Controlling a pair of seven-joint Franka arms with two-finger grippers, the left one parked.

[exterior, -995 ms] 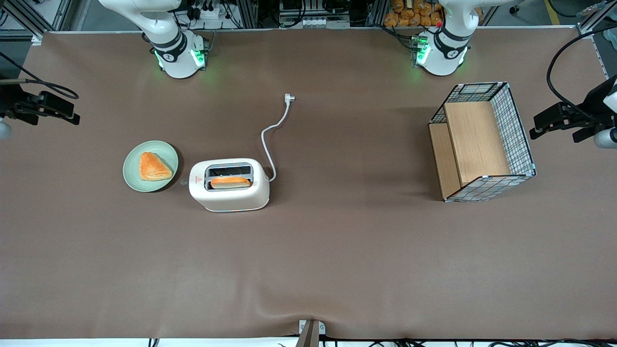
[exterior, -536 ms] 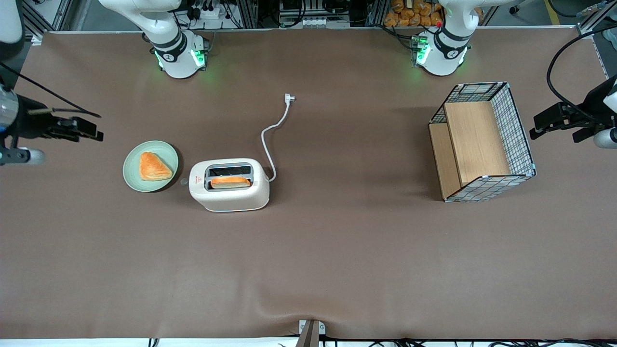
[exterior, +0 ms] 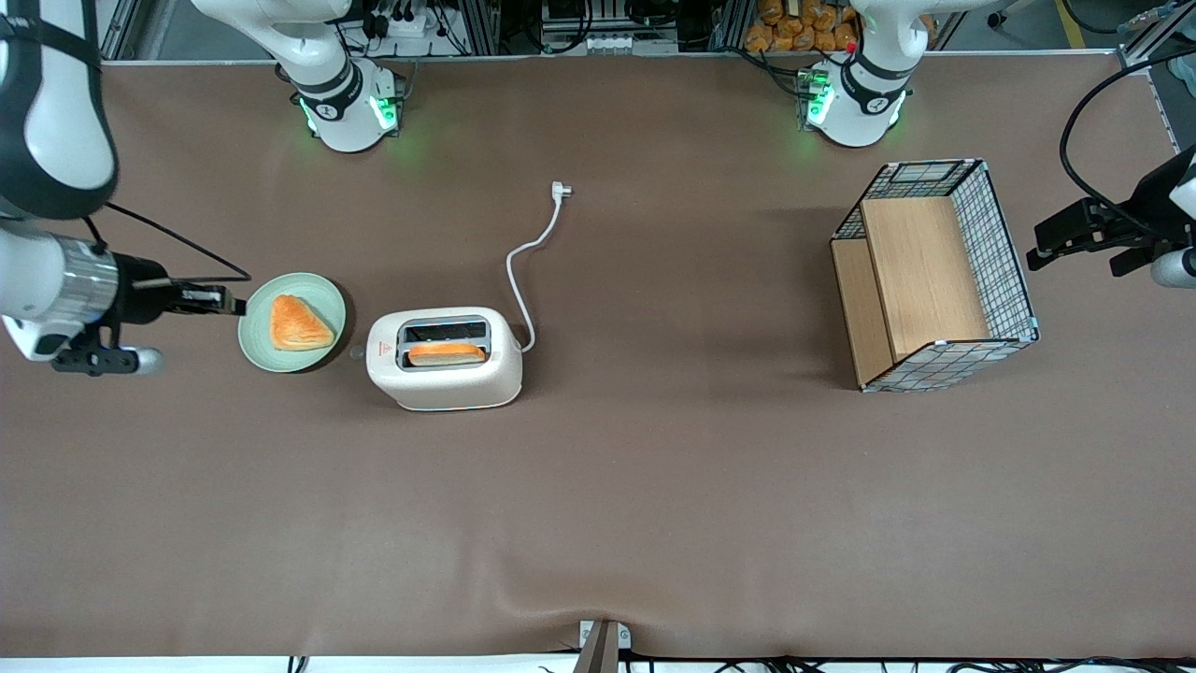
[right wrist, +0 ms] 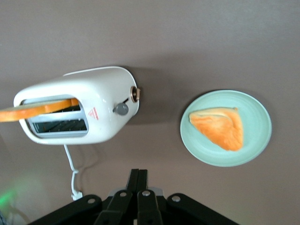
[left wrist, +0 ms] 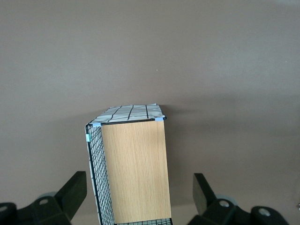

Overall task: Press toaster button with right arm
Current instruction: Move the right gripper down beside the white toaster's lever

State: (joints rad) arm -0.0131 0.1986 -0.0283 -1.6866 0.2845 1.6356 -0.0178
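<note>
The cream-white toaster (exterior: 444, 360) stands on the brown table with a red triangle sticker on top and a slice of toast (exterior: 447, 354) in the slot nearer the front camera. The small greyish toaster button (exterior: 355, 353) sticks out of the narrow end facing the plate. My right gripper (exterior: 234, 304) is shut and empty. It hovers at the rim of the green plate (exterior: 257, 346), on the side away from the toaster. In the right wrist view the gripper (right wrist: 138, 171) points toward the toaster (right wrist: 93, 103) and its button (right wrist: 121, 109), well apart from both.
The green plate holds an orange pastry (exterior: 297, 322) and lies between the gripper and the toaster's button end. The white cord (exterior: 523, 262) runs from the toaster to a loose plug (exterior: 561, 190). A wire basket with wooden panels (exterior: 934, 276) stands toward the parked arm's end.
The right arm has swung in from the table's end toward the plate and toaster, and a little nearer the front camera. Its tip is now at the plate's rim. The toaster has not moved.
</note>
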